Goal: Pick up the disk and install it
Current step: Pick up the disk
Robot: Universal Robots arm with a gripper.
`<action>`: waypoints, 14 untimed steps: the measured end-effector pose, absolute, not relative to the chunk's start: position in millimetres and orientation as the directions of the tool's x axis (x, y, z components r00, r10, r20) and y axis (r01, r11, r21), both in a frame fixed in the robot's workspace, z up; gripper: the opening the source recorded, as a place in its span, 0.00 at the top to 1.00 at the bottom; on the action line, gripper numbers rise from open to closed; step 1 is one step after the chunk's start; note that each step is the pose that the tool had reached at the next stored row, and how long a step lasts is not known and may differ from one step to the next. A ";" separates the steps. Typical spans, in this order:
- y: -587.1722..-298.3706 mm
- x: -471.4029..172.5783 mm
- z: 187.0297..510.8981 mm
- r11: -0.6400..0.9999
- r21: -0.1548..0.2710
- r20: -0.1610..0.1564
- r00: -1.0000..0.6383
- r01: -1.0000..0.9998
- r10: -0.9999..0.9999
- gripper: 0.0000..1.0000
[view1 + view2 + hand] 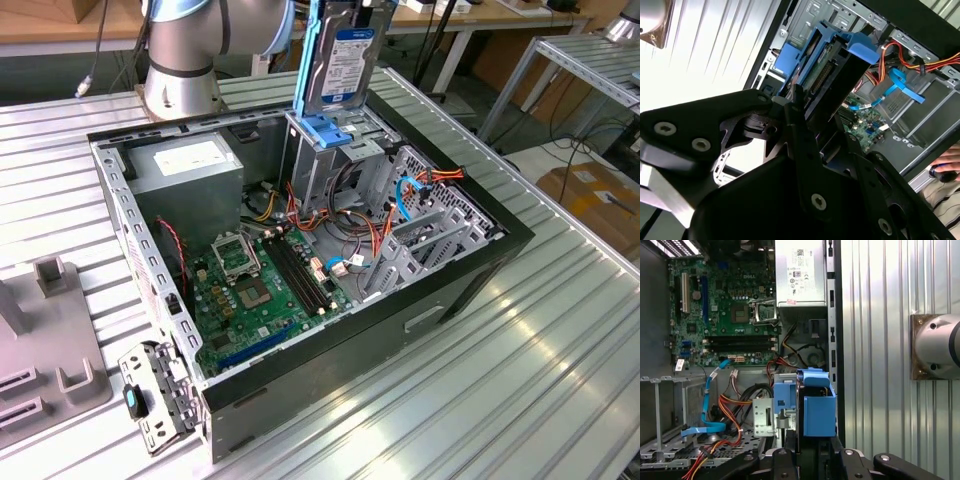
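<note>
Ribbed counter [560,350] carries the open computer case [400,325], laid flat so its bays face up. Drive cage [312,170] sits directly beneath claw [820,122]. Claw pinches disk [340,55] upright, seemingly aligned for the cage.

One disk [345,60] is being counted, along with one robot arm [185,50] and one open computer case [480,290]. Inside the case, one motherboard [255,290], one processor socket [232,257], one grey power-supply box [190,165] and one blue plastic handle piece [330,130] are being tallied. Outside it, one grey fixture block [50,340] and one metal bracket [155,400] are being counted.
</note>
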State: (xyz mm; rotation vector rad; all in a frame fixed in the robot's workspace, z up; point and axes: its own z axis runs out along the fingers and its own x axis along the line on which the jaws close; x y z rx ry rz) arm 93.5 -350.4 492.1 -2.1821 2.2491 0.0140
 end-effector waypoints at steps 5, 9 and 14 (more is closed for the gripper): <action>-350.4 97.4 492.1 0.030 0.001 -0.012 -0.030 -1.000 -0.999 0.65; -350.4 101.0 492.1 0.030 0.001 -0.012 -0.030 -1.000 -0.999 0.65; -350.5 101.3 492.1 0.030 0.001 -0.012 -0.030 -1.000 -0.999 0.65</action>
